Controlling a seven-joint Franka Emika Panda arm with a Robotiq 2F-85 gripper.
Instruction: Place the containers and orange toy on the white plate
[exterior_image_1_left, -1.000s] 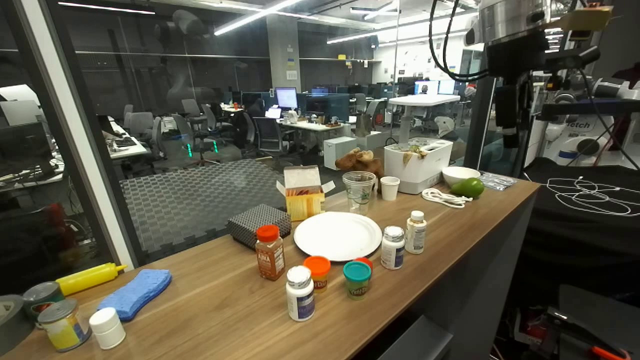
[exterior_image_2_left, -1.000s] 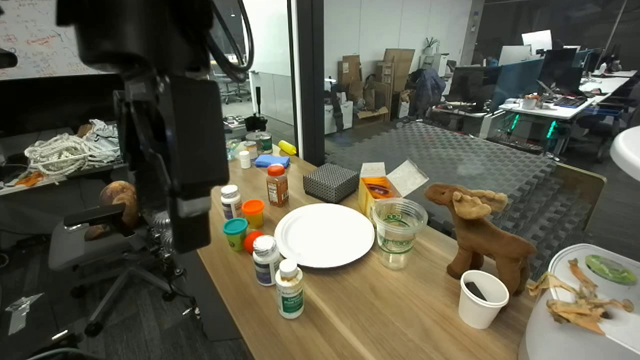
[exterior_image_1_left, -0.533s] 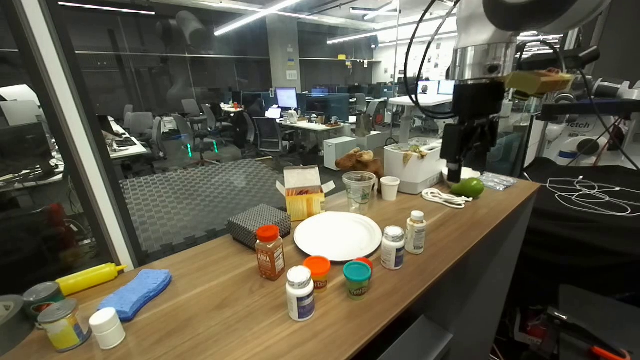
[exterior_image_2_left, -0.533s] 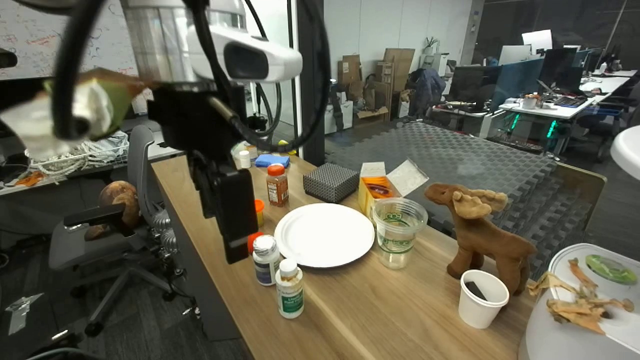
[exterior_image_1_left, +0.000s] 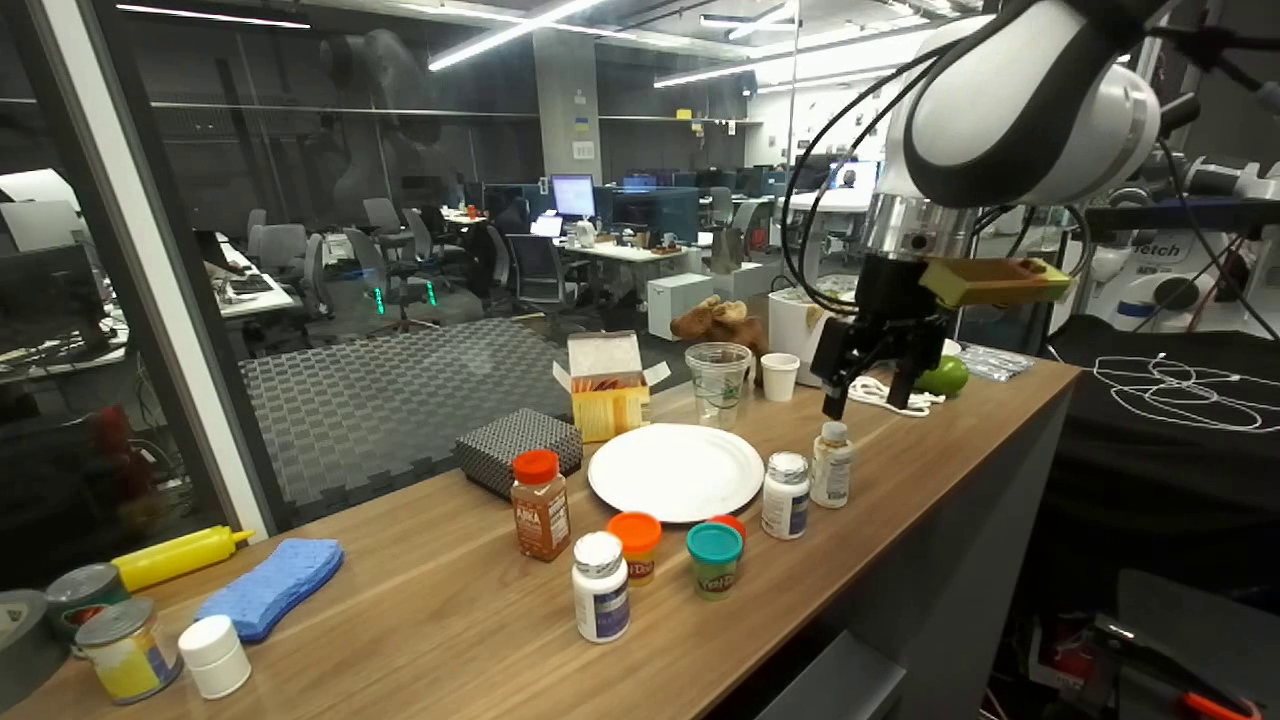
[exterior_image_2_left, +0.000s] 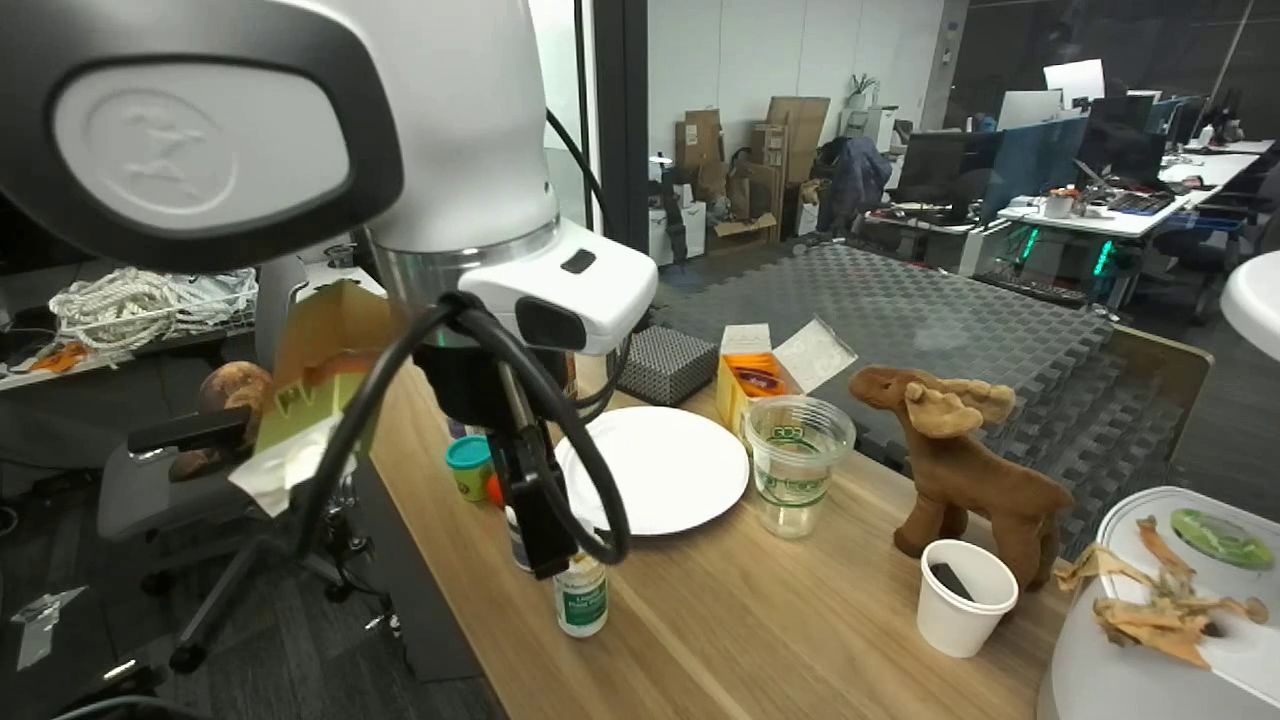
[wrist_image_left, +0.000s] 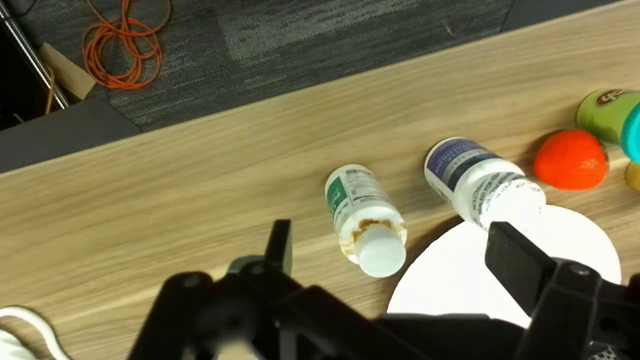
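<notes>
claw (exterior_image_1_left: 866, 402) spread wide near the cap of the green-label bottle (wrist_image_left: 362, 215), nothing held.
green-label bottle is upright on the surface (wrist_image_left: 175, 200), likely first pick; come down off-centre and a finger (wrist_image_left: 520, 265) hits the cap and tips it. gripping high on the narrow cap may slip, worse if the brown smear (wrist_image_left: 369, 225) at the neck is slick. next out, purple-label bottle (wrist_image_left: 482, 182), upright, just beside the white plate (exterior_image_1_left: 676, 472): one finger shows close to its cap in the wrist view, so a straight drop could clip it. white plate has no container on it yet; a bottle released over the rim would probably topple. farther, orange toy (wrist_image_left: 571, 160) between purple-label bottle and teal-lidded tub (wrist_image_left: 611, 119): round, so a nudge may roll it.
</notes>
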